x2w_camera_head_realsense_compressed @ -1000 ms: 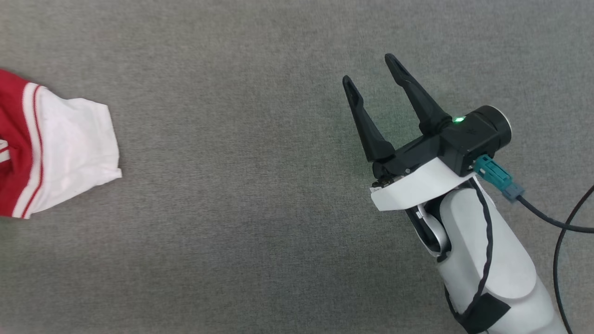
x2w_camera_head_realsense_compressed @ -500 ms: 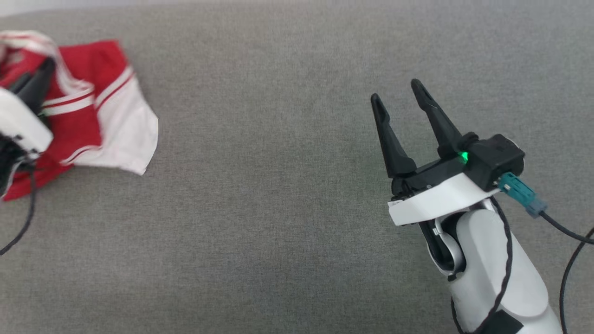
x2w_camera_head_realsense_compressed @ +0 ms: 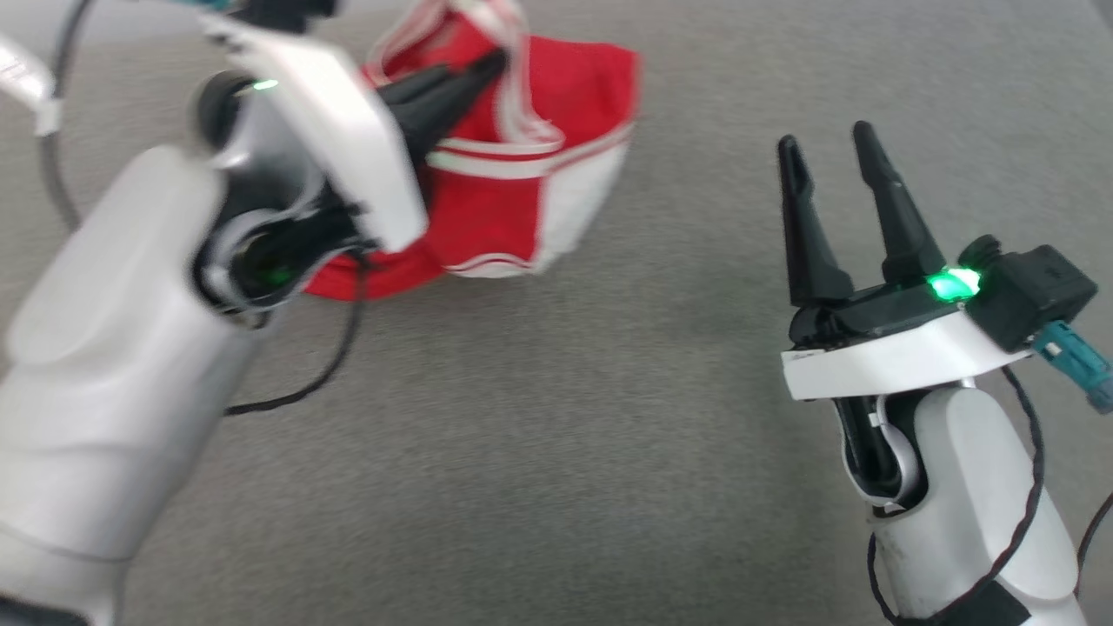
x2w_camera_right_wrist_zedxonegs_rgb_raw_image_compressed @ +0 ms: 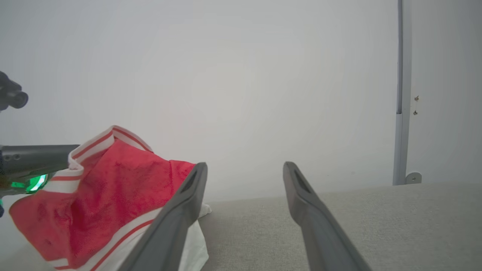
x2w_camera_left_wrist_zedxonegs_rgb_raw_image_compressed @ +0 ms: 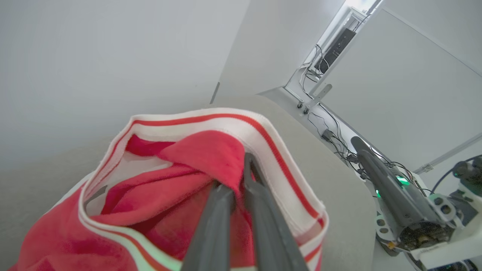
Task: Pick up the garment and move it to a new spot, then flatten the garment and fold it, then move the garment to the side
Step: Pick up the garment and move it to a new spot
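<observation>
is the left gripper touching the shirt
Touching. The left wrist view shows the left gripper shut on a red fold of the garment.

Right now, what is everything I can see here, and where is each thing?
garment: one, red with white sleeve and striped trim, bunched, far side, left of centre.
surface: one, grey fabric, under everything.
wall: one, pale, behind the surface.
cables: several, dark, along the wall's foot.
rail: one, grey, upright on the wall.
left gripper: one, dark fingers, shut on the garment.
right gripper: one, dark fingers, open, holding nothing, right side.
forearms: two, white, lower left and lower right.
</observation>
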### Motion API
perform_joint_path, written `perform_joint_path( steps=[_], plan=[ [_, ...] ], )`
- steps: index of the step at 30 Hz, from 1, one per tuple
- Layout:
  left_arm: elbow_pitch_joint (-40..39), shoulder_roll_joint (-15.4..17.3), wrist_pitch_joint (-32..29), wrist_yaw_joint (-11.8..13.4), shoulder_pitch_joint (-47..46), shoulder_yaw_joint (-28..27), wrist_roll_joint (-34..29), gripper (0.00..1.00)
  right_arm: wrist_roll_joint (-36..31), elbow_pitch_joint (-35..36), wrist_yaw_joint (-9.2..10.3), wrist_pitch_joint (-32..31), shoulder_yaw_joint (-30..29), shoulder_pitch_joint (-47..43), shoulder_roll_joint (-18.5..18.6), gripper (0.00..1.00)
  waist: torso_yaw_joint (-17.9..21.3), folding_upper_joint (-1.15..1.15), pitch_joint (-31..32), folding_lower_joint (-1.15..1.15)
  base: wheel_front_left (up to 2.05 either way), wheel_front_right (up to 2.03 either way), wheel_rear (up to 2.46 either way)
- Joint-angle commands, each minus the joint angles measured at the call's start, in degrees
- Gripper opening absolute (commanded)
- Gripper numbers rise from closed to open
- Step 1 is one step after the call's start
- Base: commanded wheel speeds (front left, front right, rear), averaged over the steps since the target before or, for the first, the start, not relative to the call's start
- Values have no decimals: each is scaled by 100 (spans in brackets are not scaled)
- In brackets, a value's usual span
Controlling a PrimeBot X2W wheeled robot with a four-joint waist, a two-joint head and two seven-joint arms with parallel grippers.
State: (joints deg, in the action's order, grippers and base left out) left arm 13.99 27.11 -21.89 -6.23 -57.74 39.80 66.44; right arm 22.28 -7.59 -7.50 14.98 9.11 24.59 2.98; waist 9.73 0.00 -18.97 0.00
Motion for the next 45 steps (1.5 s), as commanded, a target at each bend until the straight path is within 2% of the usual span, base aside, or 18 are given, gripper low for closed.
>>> perform_joint_path(
  steps=[1,7,13,19,23,33,37,38,39,40,41,42,43,44,45],
  plan=[
    [3,-46,-43,8,-136,35,-72,0,27,32,2,29,-8,-47,-6,100,367,0,-183,0,0,0,0],
    [374,-795,-351,1,-605,238,153,0,316,136,2,29,-229,-143,-7,100,1107,0,-440,0,0,0,0],
    [1298,-955,-622,-79,-652,651,1,0,639,178,2,29,-278,-278,-9,100,1673,0,-599,0,0,0,0],
    [2299,-750,-747,-127,-904,1165,-452,0,1004,211,2,29,-190,-378,-7,100,2084,0,-686,0,0,0,0],
    [2658,-492,-947,-132,-1012,1710,-800,0,1149,227,2,29,-128,-417,-7,100,2282,0,-706,0,0,0,0],
    [2828,77,-1899,-114,-857,2989,-663,0,1303,343,2,29,-255,-541,-5,100,2362,0,-867,0,0,0,0],
    [2604,294,-1721,-111,-1006,3240,-641,0,1330,324,2,29,-207,-514,-6,100,2366,0,-892,0,0,0,0],
    [2554,322,-1578,-111,-1069,3239,-611,14,1325,310,2,29,-178,-489,-5,100,2366,0,-884,0,0,0,0],
    [2554,322,-1578,-111,-1069,3239,-611,14,1325,310,2,29,-178,-489,-5,100,2366,0,-884,0,0,0,0],
    [2479,351,-1417,-110,-1121,3241,-595,35,1321,289,2,29,-127,-463,-5,100,2366,0,-860,0,0,0,0],
    [2404,383,-1256,-111,-1158,3239,-552,52,1288,273,2,29,-71,-436,-6,100,2365,0,-826,0,0,0,0],
    [2351,424,-1088,-111,-1191,3218,-463,79,1246,247,2,29,-17,-416,-6,100,2363,0,-780,0,0,0,0],
    [2262,422,-890,-112,-1244,3200,-403,85,1182,226,2,29,-1,-412,-3,100,2323,0,-729,0,0,0,0],
    [2185,395,-710,-112,-1302,3182,-350,100,1119,198,2,29,-2,-408,-1,100,2250,0,-678,0,0,0,0],
    [2111,374,-537,-117,-1326,3138,-235,100,1050,165,2,29,12,-390,-8,100,2174,0,-626,0,0,0,0]
  ],
)
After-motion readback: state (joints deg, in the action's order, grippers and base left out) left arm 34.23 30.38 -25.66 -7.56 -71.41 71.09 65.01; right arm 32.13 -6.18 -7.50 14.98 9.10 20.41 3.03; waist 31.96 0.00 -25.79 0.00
